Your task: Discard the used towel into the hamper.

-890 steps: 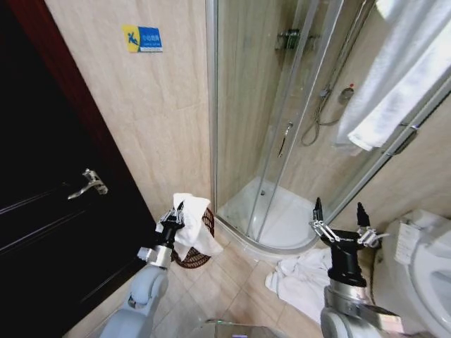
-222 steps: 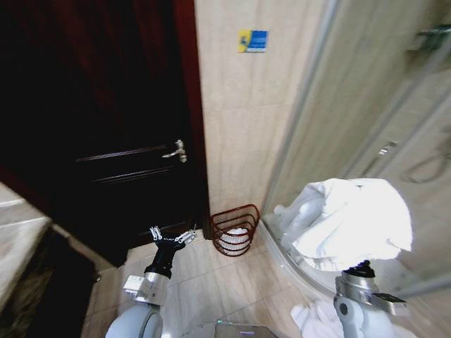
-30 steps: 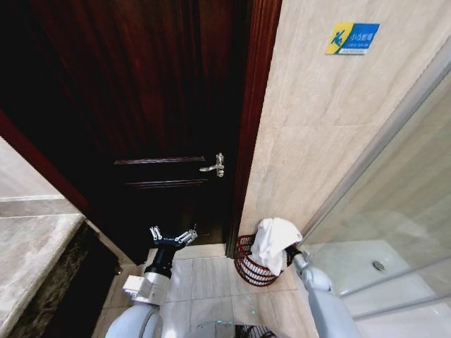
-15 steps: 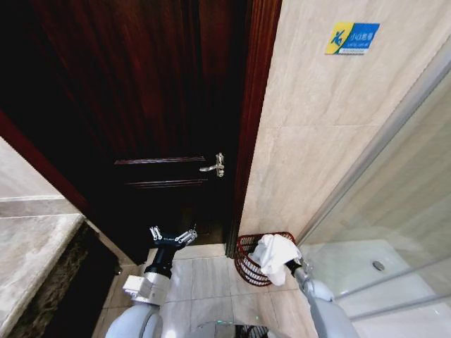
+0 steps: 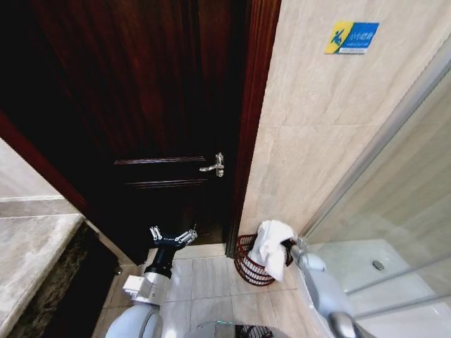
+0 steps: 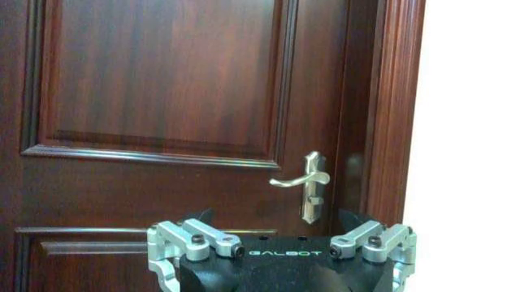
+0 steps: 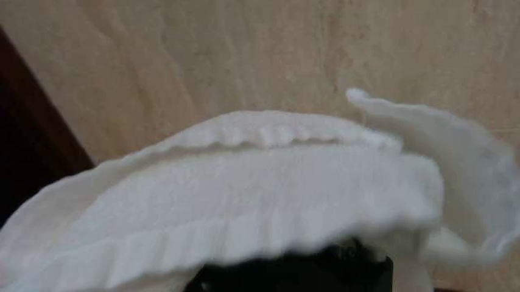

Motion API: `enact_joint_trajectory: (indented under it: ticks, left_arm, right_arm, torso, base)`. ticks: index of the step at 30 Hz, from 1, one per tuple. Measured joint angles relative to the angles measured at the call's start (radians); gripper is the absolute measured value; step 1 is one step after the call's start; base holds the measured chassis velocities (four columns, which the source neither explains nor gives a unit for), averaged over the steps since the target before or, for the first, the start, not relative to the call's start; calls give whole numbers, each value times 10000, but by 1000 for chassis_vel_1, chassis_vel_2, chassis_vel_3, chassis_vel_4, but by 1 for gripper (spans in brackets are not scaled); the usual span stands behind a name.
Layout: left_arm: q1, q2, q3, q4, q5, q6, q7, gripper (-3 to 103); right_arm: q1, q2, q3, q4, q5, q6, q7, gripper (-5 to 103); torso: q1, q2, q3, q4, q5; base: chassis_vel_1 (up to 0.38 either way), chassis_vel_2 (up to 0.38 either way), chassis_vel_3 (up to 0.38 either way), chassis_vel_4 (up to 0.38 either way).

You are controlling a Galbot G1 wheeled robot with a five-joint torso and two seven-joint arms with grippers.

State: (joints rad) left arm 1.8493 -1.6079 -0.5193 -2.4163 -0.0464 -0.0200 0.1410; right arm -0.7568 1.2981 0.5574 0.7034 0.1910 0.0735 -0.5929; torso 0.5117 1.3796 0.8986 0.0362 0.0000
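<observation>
Right gripper (image 5: 287, 244) raised over the hamper (image 5: 248, 263), its fingers buried in the bunched top of the white towel (image 5: 271, 243), clenched on the cloth as far as the draping allows judging. Towel hanging from that grip, its lower folds drooping down over the hamper's open top. From the right wrist camera, towel (image 7: 243, 201) heaped directly over the dark gripper body, thick hemmed edges spilling to both sides, one corner curling up against the beige tiled wall (image 7: 268, 55). Hamper standing on the tiled floor (image 5: 211, 282) in the corner where the dark wooden door (image 5: 155, 127) frame meets the wall, just beside the shower's edge.

Left gripper (image 5: 173, 237) held up near the lower part of the door, well apart from hamper and towel, fingers spread wide and holding nothing. Door handle (image 6: 307, 182) straight ahead of it in the left wrist camera.
</observation>
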Motion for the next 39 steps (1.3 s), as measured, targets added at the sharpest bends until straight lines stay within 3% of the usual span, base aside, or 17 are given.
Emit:
enact_joint_trajectory:
  ticks: [9, 16, 20, 23, 25, 29, 35, 39]
  left_arm:
    - [0, -2, 0, 0, 0, -1, 0, 100]
    - [0, -1, 0, 0, 0, 0, 0, 100]
    - [0, -1, 0, 0, 0, 0, 0, 100]
    - [0, -1, 1, 0, 0, 0, 0, 100]
    - [0, -1, 0, 0, 0, -1, 0, 100]
    - [0, -1, 0, 0, 0, 0, 0, 100]
    - [0, 0, 0, 0, 0, 0, 0, 100]
    - [0, -1, 0, 0, 0, 0, 0, 100]
  right_arm:
    - [40, 20, 142, -781, -154, 411, -123, 11]
    - [-1129, 35, 143, -339, -365, 620, -324, 11]
    - [-1468, -54, 192, -497, -955, 666, -618, 11]
    - [-1451, -214, 149, -668, -1273, 384, -871, 11]
    - [-1171, -362, -42, -935, -1452, -197, -1081, 11]
    - [-452, -500, -436, -1690, -1871, -373, -1276, 11]
    - [327, -501, -777, -2459, -2300, -227, -1257, 11]
    - [572, -595, -889, -2723, -2944, 120, -565, 11]
  torso:
    - [0, 0, -4, 18, -2]
    - [0, 0, -4, 10, 0]
    - [-2, 0, -4, 8, 1]
    - [-2, 0, -4, 8, -1]
    - [-2, 0, -4, 7, -4]
    - [-1, 0, -4, 12, 0]
    - [-1, 0, -2, 9, 2]
    - [0, 0, -2, 8, -3]
  base:
    - [0, -6, -18, -5]
    - [0, 0, 0, 0]
    - [0, 0, 0, 0]
    - [0, 0, 0, 0]
    - [0, 0, 0, 0]
    - [0, 0, 0, 0]
    - [0, 0, 0, 0]
    - [0, 0, 0, 0]
